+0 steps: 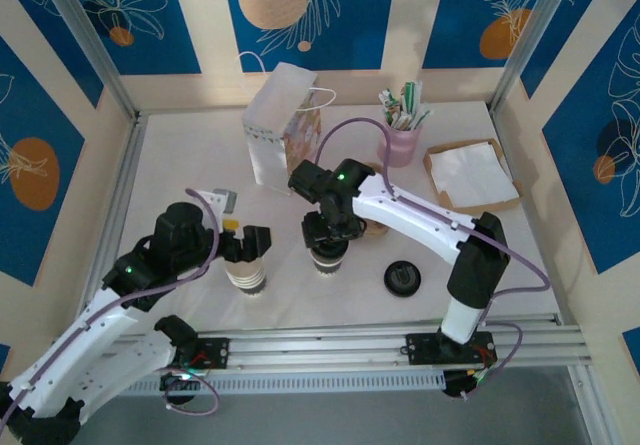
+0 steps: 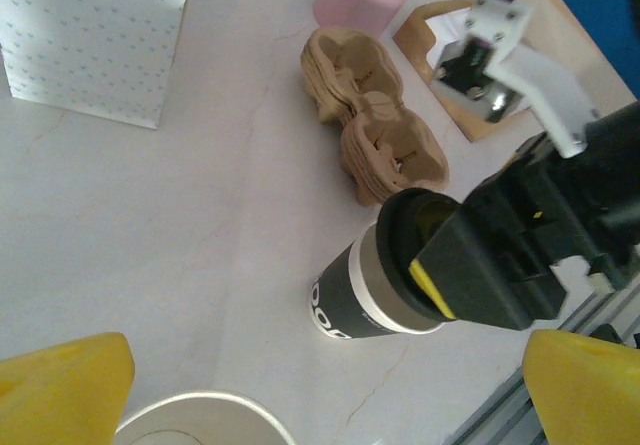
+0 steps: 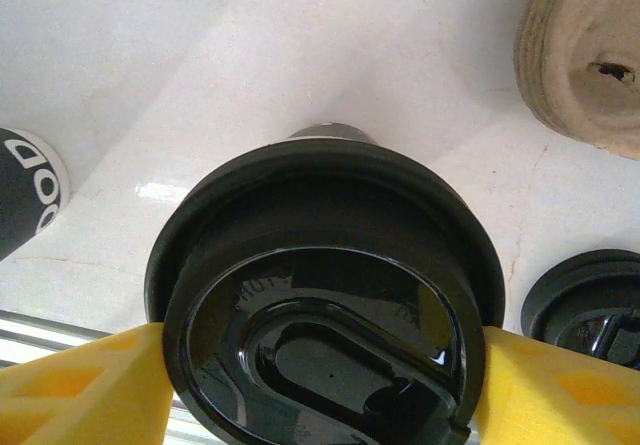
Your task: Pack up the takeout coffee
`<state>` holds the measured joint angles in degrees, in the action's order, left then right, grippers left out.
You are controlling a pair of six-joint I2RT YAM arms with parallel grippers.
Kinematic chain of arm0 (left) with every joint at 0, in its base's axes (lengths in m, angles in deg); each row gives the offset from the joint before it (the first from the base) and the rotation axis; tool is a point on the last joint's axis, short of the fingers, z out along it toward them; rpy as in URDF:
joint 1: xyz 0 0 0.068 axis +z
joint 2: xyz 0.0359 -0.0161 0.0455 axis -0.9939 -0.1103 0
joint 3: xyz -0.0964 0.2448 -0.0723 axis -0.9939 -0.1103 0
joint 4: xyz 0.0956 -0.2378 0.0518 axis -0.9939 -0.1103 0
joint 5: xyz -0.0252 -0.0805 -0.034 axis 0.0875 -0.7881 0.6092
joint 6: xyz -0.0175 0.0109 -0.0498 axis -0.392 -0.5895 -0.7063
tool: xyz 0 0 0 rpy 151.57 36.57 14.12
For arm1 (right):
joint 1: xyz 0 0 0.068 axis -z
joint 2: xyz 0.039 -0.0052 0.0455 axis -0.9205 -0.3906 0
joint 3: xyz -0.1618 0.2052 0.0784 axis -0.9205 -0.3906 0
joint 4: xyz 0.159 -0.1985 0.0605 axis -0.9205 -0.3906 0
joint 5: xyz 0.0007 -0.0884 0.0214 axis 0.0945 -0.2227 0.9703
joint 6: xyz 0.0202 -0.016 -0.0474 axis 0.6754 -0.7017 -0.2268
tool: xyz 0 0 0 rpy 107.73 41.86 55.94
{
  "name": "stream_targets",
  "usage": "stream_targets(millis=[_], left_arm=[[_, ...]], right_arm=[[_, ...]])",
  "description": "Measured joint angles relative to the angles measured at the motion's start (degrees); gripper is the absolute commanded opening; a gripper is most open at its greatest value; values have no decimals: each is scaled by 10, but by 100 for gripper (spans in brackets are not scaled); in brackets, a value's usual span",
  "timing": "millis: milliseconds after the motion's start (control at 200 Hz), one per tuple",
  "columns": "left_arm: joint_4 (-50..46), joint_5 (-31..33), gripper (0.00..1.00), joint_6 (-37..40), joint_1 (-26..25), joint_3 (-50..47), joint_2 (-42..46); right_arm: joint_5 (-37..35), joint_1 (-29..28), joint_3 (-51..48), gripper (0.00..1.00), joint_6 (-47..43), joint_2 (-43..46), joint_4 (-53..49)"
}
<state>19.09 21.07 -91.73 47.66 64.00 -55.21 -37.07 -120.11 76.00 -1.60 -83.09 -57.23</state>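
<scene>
Item: takeout coffee [image 1: 328, 259], a cream paper cup with a dark lower band and a black lid. It stands upright on the white table [image 1: 180, 165], about midway between the left and right edges and nearer the near edge than the far one. Right gripper [image 1: 331, 229]: directly above the coffee, its yellow fingers [image 3: 70, 390] pressed against opposite sides of the lid rim, clamped on it. Left gripper [image 1: 243, 243]: fingers spread wide and holding nothing, poised over a stack of lidless cream cups [image 1: 245, 277] that stands just left of the coffee and apart from it. Loose black lid [image 1: 402, 278]: flat on the table to the right of the coffee, near the near edge. Pulp cup carrier [image 2: 375, 115]: just behind the coffee. Patterned gift bag [image 1: 280, 130]: upright by the far edge, near its middle. Pink cup [image 1: 403, 143] holding sachets: to the right of the bag. Brown tray [image 1: 437, 191] of white napkins: toward the far right corner.
</scene>
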Motion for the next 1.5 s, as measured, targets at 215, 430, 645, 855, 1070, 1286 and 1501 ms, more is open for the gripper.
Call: stream_targets(millis=[215, 430, 645, 855, 1070, 1286, 1501], left_arm=[[-7, 0, 100, 0, 0, -4, 6], [-10, 0, 100, 0, 0, -13, 7], [-10, 0, 100, 1, 0, -17, 7], [-12, 0, 100, 1, 0, -18, 17], [-12, 0, 100, 1, 0, -18, 17], [-12, 0, 100, 1, 0, -18, 18], [-12, 0, 100, 1, 0, -18, 18]], right_arm=[[0, -3, 5, 73, -4, -21, -4], [2, -6, 5, 73, -3, -22, -5], [2, -6, 5, 73, -3, -25, -5], [2, -6, 5, 73, -3, -38, -5], [2, -6, 5, 73, -3, -38, -5], [-3, -6, 5, 73, -1, -37, -6], [-12, -6, 3, 73, 1, -36, -11]])
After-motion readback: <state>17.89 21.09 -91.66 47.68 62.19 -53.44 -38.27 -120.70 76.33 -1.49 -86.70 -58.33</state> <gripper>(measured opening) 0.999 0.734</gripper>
